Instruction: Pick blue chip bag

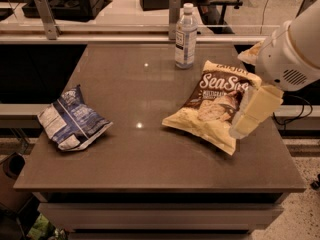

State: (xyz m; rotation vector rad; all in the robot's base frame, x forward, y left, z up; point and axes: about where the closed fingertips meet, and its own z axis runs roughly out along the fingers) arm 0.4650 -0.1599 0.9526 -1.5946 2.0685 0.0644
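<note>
1. The blue chip bag lies flat and crinkled on the table, well apart to the left of the yellow and brown "Sea Salt" bag. It sits close to the table's left edge, with its white patches turned to the left and front.
2. The "Sea Salt" bag lies slantwise on the right half of the table. Its printed top faces the back and one corner points toward the front right.
3. The gripper hangs at the right side of the "Sea Salt" bag, its pale tip angled down and to the left. In this view it overlaps the bag's right edge, and I cannot tell whether it touches the bag.
4. The gripper is spread.
5. The white arm housing sits above and to the right of the "Sea Salt" bag, out past the table's right edge.
6. The "Sea Salt" bag lies between the gripper and the blue chip bag. To the left of it, the brown tabletop shows small glints of light.
7. A water bottle stands upright behind the "Sea Salt" bag, a little to its left, apart from it and near the back edge.
8. Farther behind the "Sea Salt" bag runs a rail with metal posts. A dark cable hangs to the bag's right, under the arm.
</note>
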